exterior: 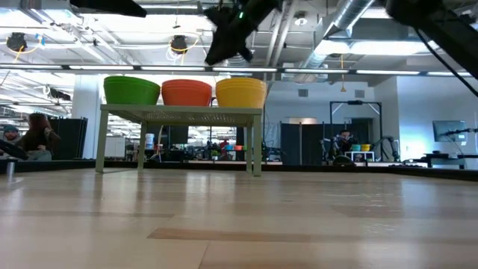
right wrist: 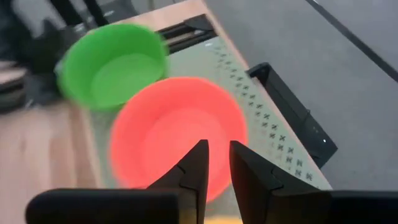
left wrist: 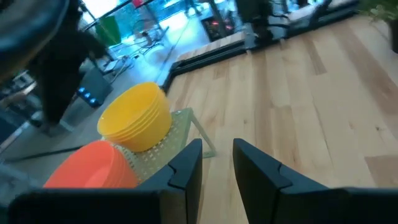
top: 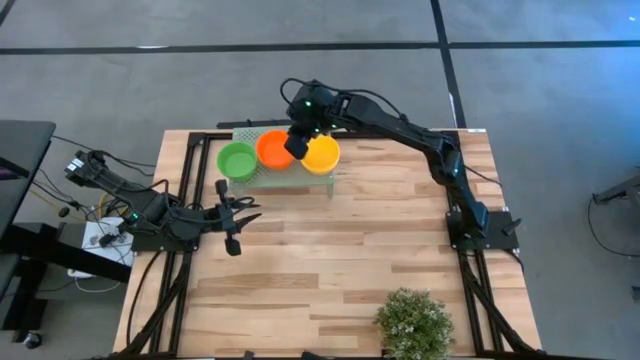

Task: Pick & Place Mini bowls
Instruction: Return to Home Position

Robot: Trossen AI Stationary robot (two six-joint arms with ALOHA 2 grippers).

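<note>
Three stacks of mini bowls stand side by side on a pale green perforated stand (top: 262, 178) at the table's far edge: green (top: 237, 160), orange-red (top: 273, 148) and yellow (top: 323, 154). In the low view they sit in a row on the stand's top (exterior: 183, 112). My right gripper (right wrist: 219, 146) hovers above the stand, over the orange-red stack's side toward the yellow one (top: 297, 146). It holds nothing, and its fingers stand a narrow gap apart. My left gripper (left wrist: 217, 146) waits near the table's left edge (top: 252, 210), empty, with a narrow gap.
A bushy green plant (top: 413, 322) stands at the table's near edge, right of the middle. Dark frame rails (top: 185, 170) run along the table's left and right sides. Bare wood (top: 340, 250) lies between the stand and the plant.
</note>
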